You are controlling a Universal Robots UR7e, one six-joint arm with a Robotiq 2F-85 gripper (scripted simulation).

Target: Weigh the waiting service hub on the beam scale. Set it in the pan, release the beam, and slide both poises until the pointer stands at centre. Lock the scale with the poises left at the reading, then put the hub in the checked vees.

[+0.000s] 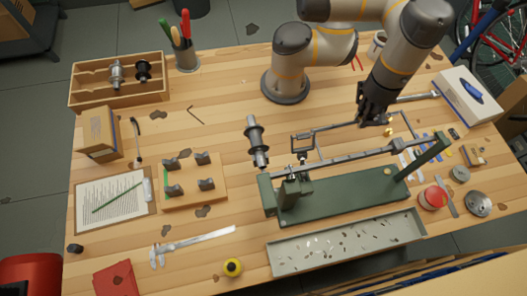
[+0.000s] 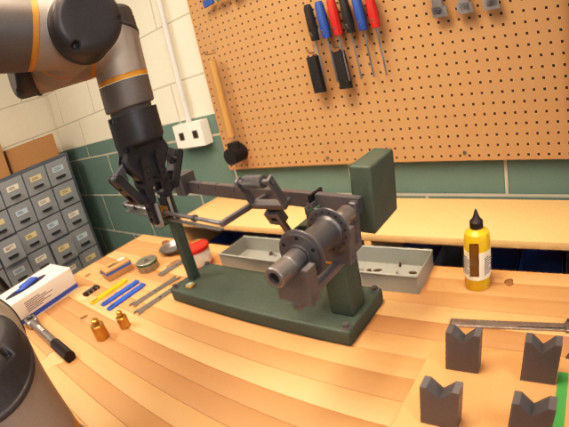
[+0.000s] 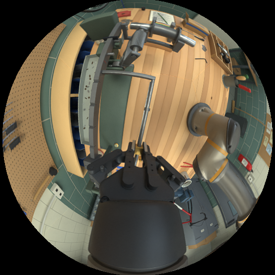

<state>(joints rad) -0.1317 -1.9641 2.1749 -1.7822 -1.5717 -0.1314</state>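
A small brass poise (image 3: 138, 151) on the scale's thin rear bar (image 1: 335, 128) is gripped in my closed gripper (image 1: 371, 120) (image 2: 158, 212), near the bar's far end. The green beam scale (image 1: 340, 190) stands mid-bench with its main beam (image 1: 345, 160) above the base. The larger poise (image 2: 259, 188) sits on the main beam near its far end. The grey service hub (image 1: 256, 140) (image 2: 312, 241) lies in the pan at the scale's left end. The checked vees (image 1: 190, 172) are four grey blocks on a board left of the scale.
A grey metal tray (image 1: 345, 239) lies along the front of the scale. A wooden rack (image 1: 118, 79) with two hubs sits at the back left. Two loose brass weights (image 2: 108, 325), strips and discs lie beyond the scale's pointer end. A white box (image 1: 466, 93) is at the right rear.
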